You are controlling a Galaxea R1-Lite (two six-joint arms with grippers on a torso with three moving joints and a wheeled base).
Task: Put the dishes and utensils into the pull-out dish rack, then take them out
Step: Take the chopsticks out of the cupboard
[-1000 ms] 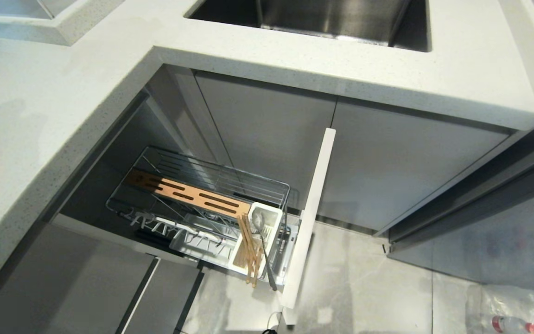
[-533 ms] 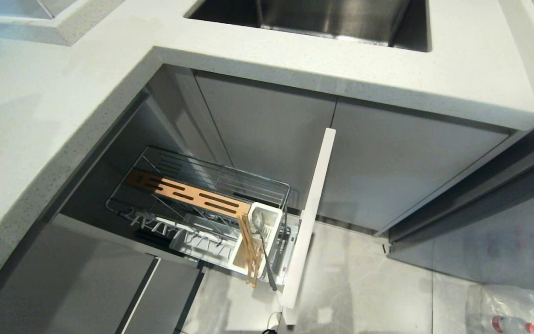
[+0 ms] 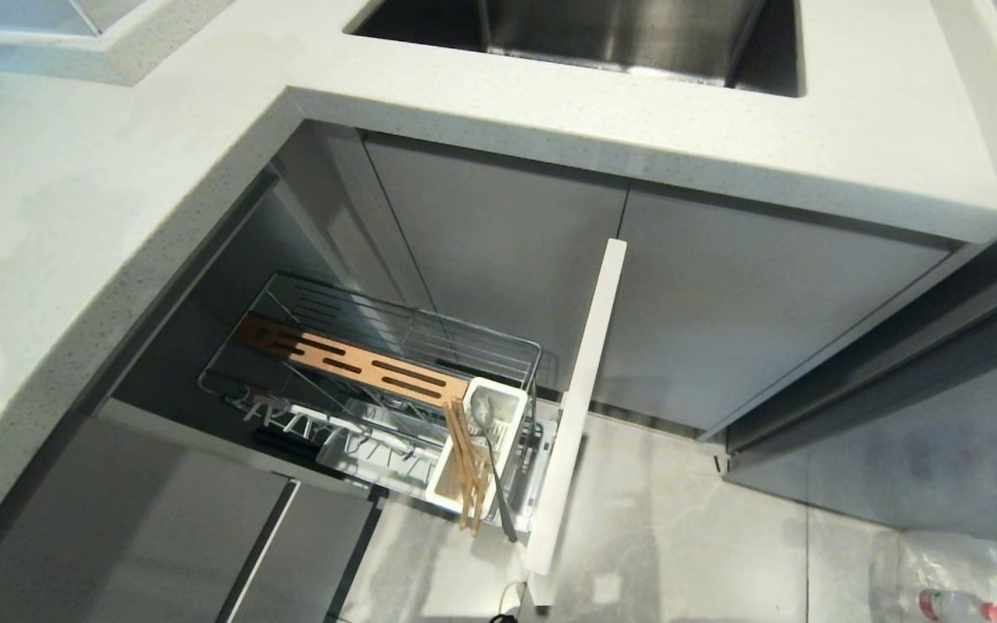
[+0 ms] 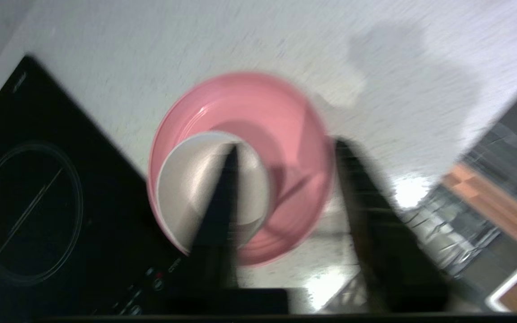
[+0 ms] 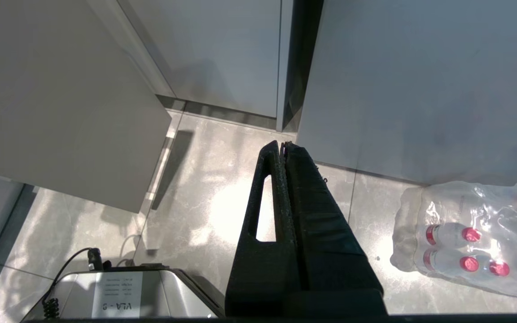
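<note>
Left pincer (image 4: 285, 148), seen in the left wrist view: two dark fingers with a clear gap between them, so it stands open and holds nothing. One finger (image 4: 220, 197) crosses in front of the bowl; the other finger (image 4: 366, 202) runs past the plate's edge. View is blurred; cannot tell whether either finger touches the dishes.

Cream-white bowl (image 4: 186, 188) sits inside the pink plate (image 4: 281, 125), off toward one side of it. Plate lies flat on the speckled white desk (image 4: 195, 40). Black cooktop (image 4: 38, 206) lies beside the plate, its edge just by the rim. In the head view only a sliver of the plate shows at the far left edge of the desk.

Right pincer (image 5: 284, 144): fingers pressed together, closed on nothing, hanging above the grey tiled floor (image 5: 204, 179). A shrink-wrapped pack of bottles (image 5: 469, 242) lies on the floor near it, and a grey cabinet front stands behind.

Pull-out dish rack (image 3: 377, 363), head view: drawn out from the cabinet below the desk corner, chrome wire basket with a brown slotted wooden strip (image 3: 351, 359) along it. White cutlery box (image 3: 485, 433) sits at the end next to the pale drawer front (image 3: 581, 398). Chopsticks (image 3: 468, 467) and spoon (image 3: 492, 467) stand in that box, leaning outward over its near edge. Steel sink (image 3: 602, 35) is set in the desk above.
</note>
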